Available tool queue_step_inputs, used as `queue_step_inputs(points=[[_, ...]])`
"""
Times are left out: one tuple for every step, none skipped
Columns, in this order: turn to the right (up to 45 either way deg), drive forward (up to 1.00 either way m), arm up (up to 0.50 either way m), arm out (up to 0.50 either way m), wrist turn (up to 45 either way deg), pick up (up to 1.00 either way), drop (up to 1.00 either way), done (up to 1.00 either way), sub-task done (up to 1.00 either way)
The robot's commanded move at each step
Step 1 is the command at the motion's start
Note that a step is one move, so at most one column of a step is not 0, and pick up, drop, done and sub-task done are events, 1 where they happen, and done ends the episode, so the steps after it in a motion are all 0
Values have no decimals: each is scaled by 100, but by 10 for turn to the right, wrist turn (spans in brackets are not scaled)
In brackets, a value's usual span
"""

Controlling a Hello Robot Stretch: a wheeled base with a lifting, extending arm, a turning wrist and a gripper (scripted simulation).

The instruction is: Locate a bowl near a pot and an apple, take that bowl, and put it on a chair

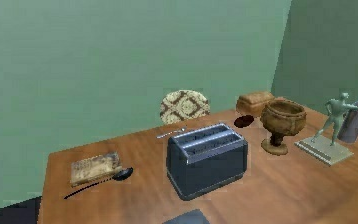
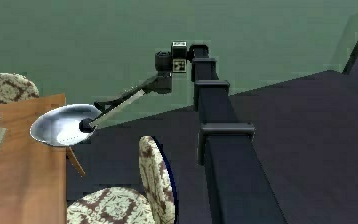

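A shiny pale bowl (image 2: 59,125) hangs at the far end of my gripper (image 2: 87,124), over the edge of the wooden table (image 2: 27,185), partly still above the tabletop; the gripper holds the bowl. The dark arm (image 2: 222,130) rises from the bottom of the arm side view, and the thin fingers (image 2: 122,103) slant down to the left toward the bowl. A chair (image 2: 137,195) with patterned cushions stands just below the bowl, by the table's edge. A second patterned chair (image 2: 9,87) stands at the table's far side. In the forward view a round patterned chair back (image 1: 184,106) shows behind the table.
On the table (image 1: 287,185) stand a blue-grey toaster (image 1: 207,158), a wooden goblet-shaped vessel (image 1: 283,122), a grey statue (image 1: 334,125), a wooden box (image 1: 255,102), a flat tan item (image 1: 95,168) and a dark ladle (image 1: 112,178). Green walls lie behind; dark floor lies right of the arm.
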Motion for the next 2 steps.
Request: queue_step_inputs(points=[[0,0,-38,0,0,0,0,0,0],[0,0,-50,0,0,0,0,0,0]])
